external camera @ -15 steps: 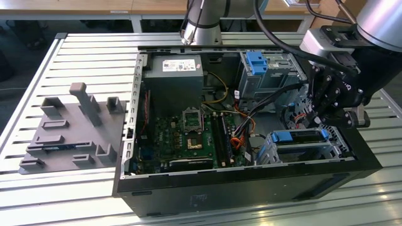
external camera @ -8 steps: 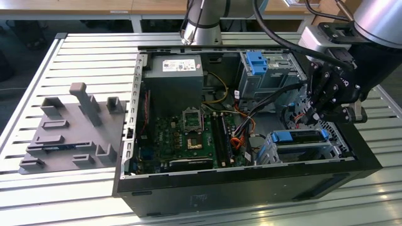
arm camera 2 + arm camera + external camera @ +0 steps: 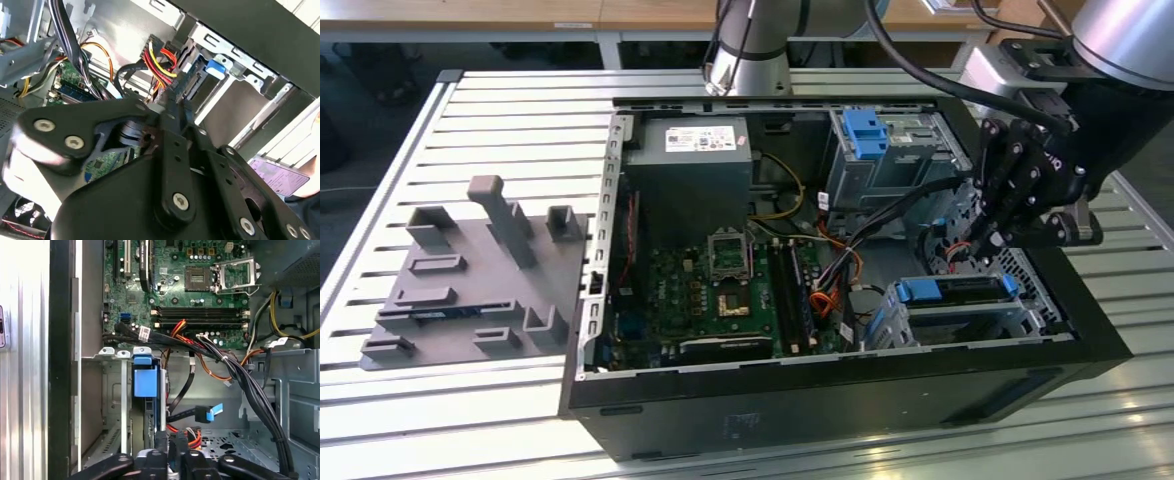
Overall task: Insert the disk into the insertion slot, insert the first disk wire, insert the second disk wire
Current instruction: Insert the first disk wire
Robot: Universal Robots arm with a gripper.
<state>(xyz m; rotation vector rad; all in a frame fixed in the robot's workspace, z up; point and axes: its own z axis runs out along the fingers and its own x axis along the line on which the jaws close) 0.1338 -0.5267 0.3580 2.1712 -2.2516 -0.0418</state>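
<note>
The disk (image 3: 958, 290), framed by its blue carrier, sits inside the insertion slot (image 3: 1034, 305), a low perforated grey cage at the case's corner on the exterior view's right. In the first wrist view I see the disk (image 3: 145, 382) edge-on in the cage (image 3: 112, 405). My gripper (image 3: 991, 238) hangs just behind the disk, shut on a black connector with red and yellow wires (image 3: 161, 62), held at the disk's rear edge (image 3: 216, 67). The same gripper (image 3: 172, 460) and wires (image 3: 192, 437) show in the first wrist view. A second black cable with a blue plug (image 3: 207, 413) lies loose nearby.
The open computer case holds a green motherboard (image 3: 720, 290), a grey power supply (image 3: 687, 170) and a taller grey box with a blue clip (image 3: 870, 135). A thick black cable bundle (image 3: 250, 385) runs beside my gripper. A grey fixture (image 3: 480, 270) lies on the slatted table (image 3: 494, 120).
</note>
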